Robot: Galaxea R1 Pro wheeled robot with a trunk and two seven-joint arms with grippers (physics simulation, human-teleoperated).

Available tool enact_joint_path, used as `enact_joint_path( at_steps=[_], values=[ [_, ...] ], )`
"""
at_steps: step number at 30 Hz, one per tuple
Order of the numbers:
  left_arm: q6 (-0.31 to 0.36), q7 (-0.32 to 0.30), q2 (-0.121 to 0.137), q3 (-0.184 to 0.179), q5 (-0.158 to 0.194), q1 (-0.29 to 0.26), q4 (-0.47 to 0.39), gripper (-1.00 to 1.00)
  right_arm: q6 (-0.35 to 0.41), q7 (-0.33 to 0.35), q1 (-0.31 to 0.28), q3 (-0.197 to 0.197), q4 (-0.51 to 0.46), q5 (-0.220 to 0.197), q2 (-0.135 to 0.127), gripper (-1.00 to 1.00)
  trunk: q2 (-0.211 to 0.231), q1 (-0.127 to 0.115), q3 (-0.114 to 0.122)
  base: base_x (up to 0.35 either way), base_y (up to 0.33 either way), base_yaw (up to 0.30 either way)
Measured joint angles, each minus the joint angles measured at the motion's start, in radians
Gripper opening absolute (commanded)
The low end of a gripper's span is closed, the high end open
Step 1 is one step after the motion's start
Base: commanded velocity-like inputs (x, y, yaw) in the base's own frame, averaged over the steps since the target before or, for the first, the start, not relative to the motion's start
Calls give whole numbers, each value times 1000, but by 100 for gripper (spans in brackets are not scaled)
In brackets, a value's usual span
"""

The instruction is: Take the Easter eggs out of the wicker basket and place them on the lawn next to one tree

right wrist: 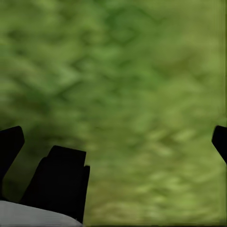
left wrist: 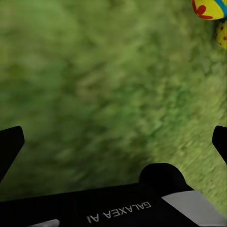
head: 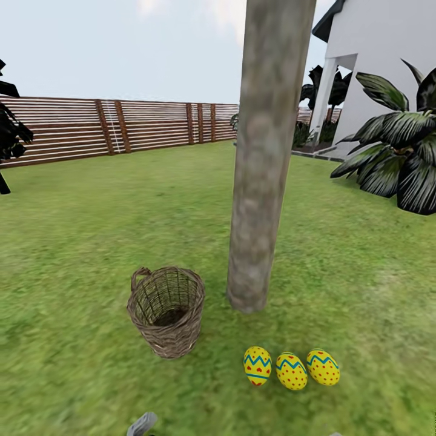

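Observation:
Three yellow Easter eggs lie in a row on the lawn (head: 79,230) just in front of the tree (head: 266,151): left egg (head: 257,365), middle egg (head: 291,370), right egg (head: 323,367). The wicker basket (head: 166,311) stands upright to the left of the trunk, and I see no egg inside it. My left gripper (left wrist: 113,142) hangs open over bare grass, with two of the eggs (left wrist: 210,8) at the edge of its wrist view. Above plain grass, my right gripper (right wrist: 113,142) is open too, with nothing between its fingers.
A slatted wooden fence (head: 121,124) closes the back of the lawn. A white house (head: 387,66) and dark broad-leaved plants (head: 399,151) stand at the right. A dark shrub (head: 9,127) sits at the far left. Open grass stretches all around the tree and basket.

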Motion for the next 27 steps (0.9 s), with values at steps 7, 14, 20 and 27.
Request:
enact_joint_path(
  at_steps=[7,14,20,27],
  values=[
    [-47,0,1,-1,0,1,2,100,0,0,2,0,0,1,0,100,49,-27,11,0,0,0],
    [-92,2,12,-1,1,9,5,100,0,0,5,0,1,1,0,100,98,-54,21,0,0,0],
    [-130,2,9,-2,0,15,5,100,0,0,5,0,1,1,0,100,140,-77,30,0,0,0],
    [-132,2,9,-2,0,15,5,100,0,0,5,0,1,1,0,100,189,-104,41,0,0,0]
  ],
)
